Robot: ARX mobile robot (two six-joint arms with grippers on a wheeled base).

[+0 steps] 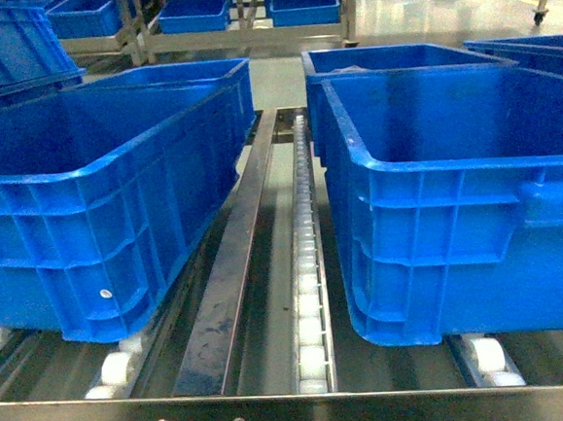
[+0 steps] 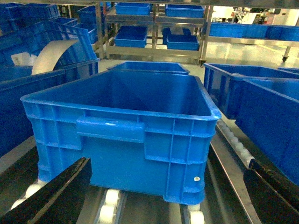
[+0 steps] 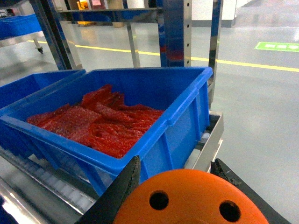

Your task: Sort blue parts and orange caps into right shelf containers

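now | right pincer [image 3: 175,186] seemingly clamps orange cap [image 3: 191,198] | left pincer [image 2: 163,196] spread

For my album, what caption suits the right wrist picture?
End effector gripping an orange cap before a blue bin of red sheets.

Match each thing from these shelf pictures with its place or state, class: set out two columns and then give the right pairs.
Things:
1. orange cap
2. red bubble wrap
3. steel divider rail
4. left end effector

Places or states:
A. lying inside a blue bin
B. running between the two front crates
C. gripped by the right end effector
D. open and holding nothing, facing a blue crate

Pairs: 1-C, 2-A, 3-B, 4-D
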